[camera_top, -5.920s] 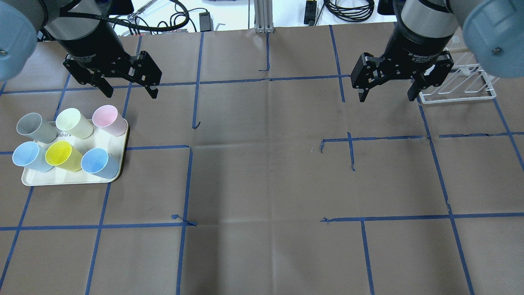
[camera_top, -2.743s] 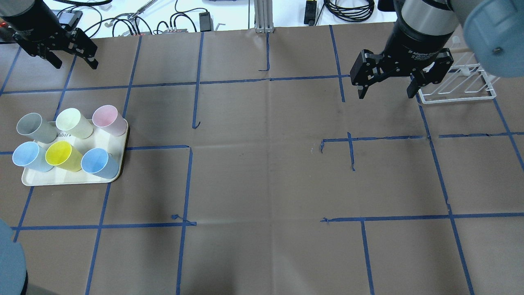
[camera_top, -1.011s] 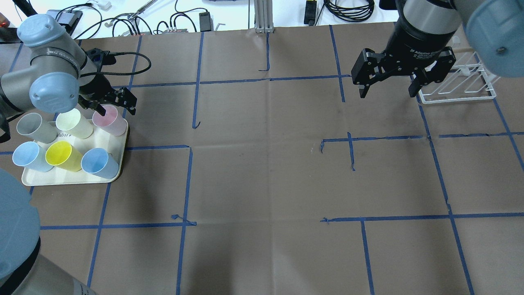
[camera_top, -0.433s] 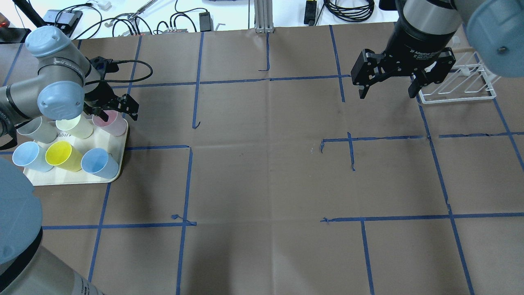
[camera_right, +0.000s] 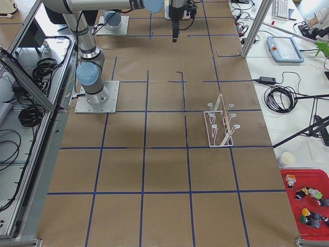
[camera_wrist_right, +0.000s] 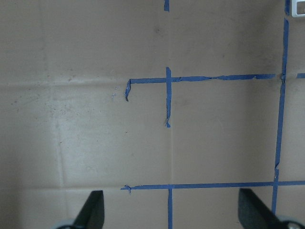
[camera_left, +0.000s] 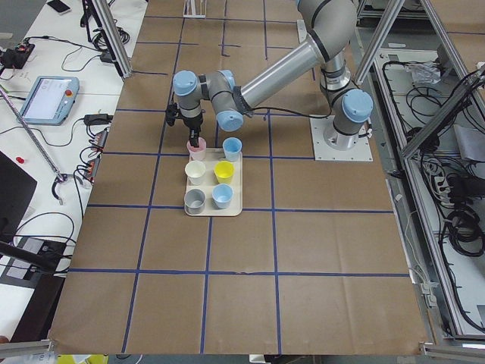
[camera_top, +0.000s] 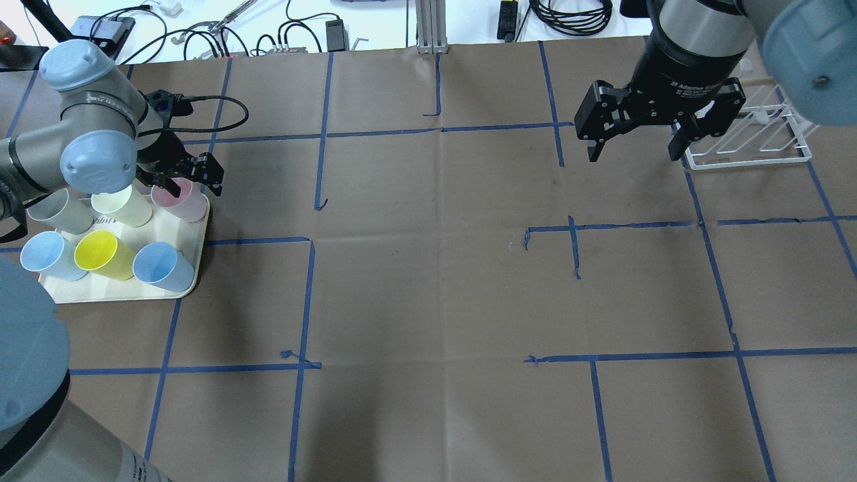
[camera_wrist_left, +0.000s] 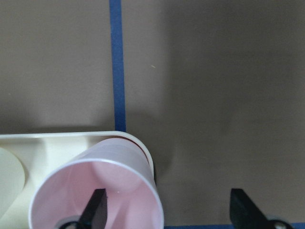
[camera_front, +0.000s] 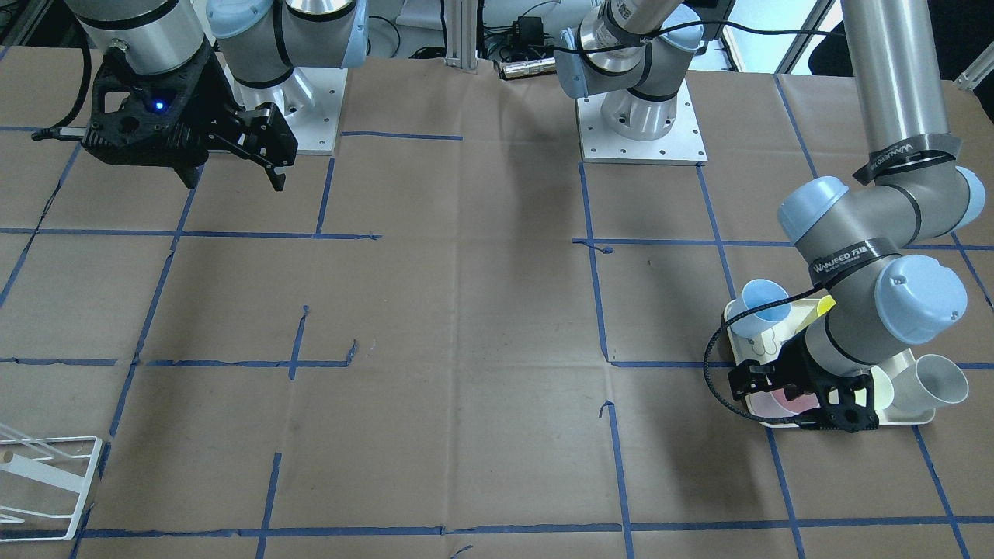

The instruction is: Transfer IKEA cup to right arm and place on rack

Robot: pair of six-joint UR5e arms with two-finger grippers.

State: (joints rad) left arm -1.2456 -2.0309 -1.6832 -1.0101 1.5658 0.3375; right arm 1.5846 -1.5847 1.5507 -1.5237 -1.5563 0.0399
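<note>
Six cups (camera_top: 100,253) fill the tray (camera_top: 107,293) at the overhead view's left; the left gripper (camera_top: 189,182), jaws spread, straddles the pink cup (camera_top: 181,201) wall. This looks like the pickup stage, with closing due next. Upper right, the right gripper (camera_top: 633,155) hovers open-jawed beside the rack (camera_top: 756,144).

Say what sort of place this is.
Probably a robotics lab: left arm and right arm bolted to a table gridded with blue tape, a teach pendant and cables on side benches.

Bright, even light from above; soft, broad shadows lie on the tabletop (camera_top: 428,281). Exterior views are sharp, wrist views slightly soft.
</note>
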